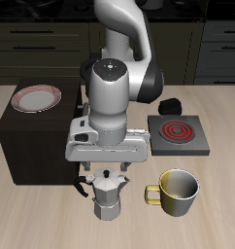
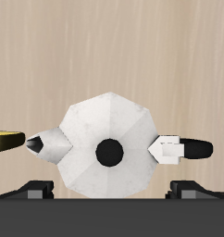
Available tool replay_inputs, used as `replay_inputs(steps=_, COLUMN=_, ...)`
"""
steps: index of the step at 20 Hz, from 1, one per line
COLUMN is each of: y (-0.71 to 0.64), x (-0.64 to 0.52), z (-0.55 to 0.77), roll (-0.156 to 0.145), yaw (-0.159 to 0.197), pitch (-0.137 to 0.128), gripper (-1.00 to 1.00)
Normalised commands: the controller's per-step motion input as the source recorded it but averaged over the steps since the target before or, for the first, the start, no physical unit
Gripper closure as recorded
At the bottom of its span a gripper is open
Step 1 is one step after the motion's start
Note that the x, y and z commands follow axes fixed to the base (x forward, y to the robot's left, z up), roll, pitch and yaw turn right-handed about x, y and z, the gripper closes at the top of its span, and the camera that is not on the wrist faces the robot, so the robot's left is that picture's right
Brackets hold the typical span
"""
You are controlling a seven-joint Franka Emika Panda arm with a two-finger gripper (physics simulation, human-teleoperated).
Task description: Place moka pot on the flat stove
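Wrist view shows the end effector [image 2: 107, 192] spread wide apart right above the moka pot [image 2: 108, 145], not yet gripping it, so the pot sits on the worktop [image 1: 217, 146] near its front edge, apart from the flat stove [image 1: 178, 135].

Light wooden table [image 1: 221, 185], pale grain, carried everything. Near the front edge: moka pot [image 1: 109, 194] upright on the wood, directly under the arm; brass mug [image 1: 178, 192] just beside it, upright, handle turned toward the pot, not touching. Farther back: flat stove [image 1: 178, 134] lying flat, red coil up, black knob block at its back corner. Dark cabinet [image 1: 32, 146] stood on the table too, beside the pot's side, taller than all else.
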Motion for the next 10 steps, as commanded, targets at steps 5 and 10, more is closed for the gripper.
replay_inputs(steps=5, y=0.10, x=0.06, z=-0.18, roll=0.015, yaw=-0.005, pitch=0.018, gripper=-1.00)
replay_inputs(steps=10, y=-0.04, x=0.05, z=-0.21, roll=0.000, yaw=-0.014, pitch=0.023, gripper=-1.00)
